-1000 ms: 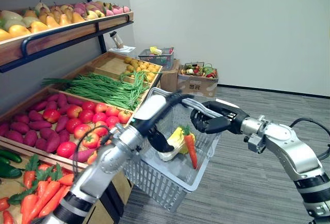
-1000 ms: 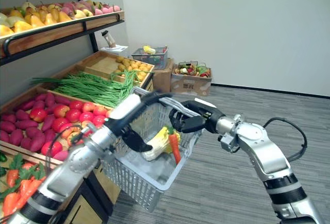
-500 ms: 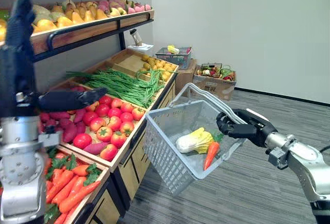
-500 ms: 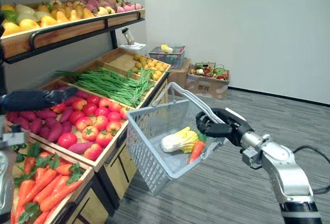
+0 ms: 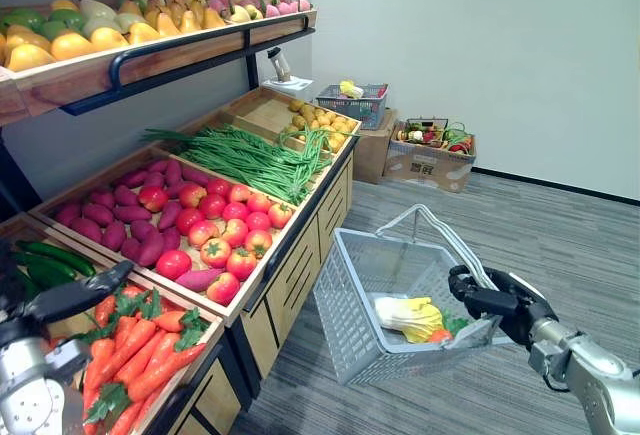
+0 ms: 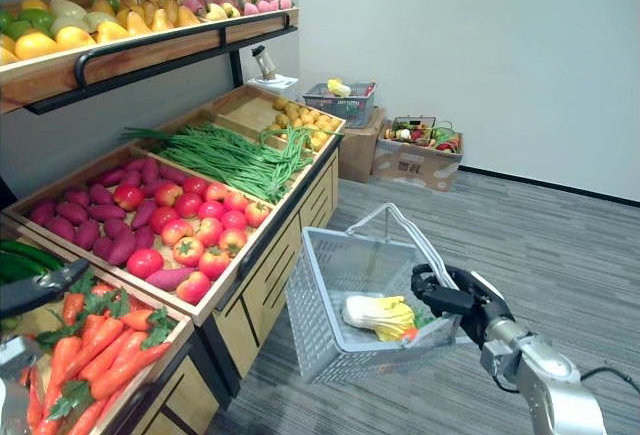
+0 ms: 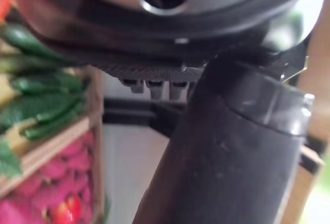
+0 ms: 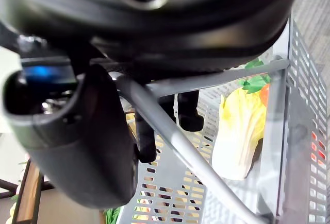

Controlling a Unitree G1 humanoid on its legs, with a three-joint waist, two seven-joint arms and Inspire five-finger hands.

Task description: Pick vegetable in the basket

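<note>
The left hand (image 5: pixel 95 286) has left the grey plastic mesh basket (image 5: pixel 352 300) and now hangs, fingers straight, over the bunched orange carrots (image 5: pixel 140 350) at the near end of the wooden produce stand (image 5: pixel 288 280). The basket has sunk beside the stand's front edge, the right hand (image 5: pixel 497 307) curled round its handle (image 5: pixel 437 238). A pale yellow-white cabbage (image 5: pixel 405 313) and a single orange carrot (image 5: pixel 439 335) lie inside.

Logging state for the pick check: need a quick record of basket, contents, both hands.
basket: grey mesh, tilted, beside the stand
contents: cabbage, carrot
right hand: shut on the handle, carrying the basket
left hand: open, holding nothing, near the stand's carrots
</note>
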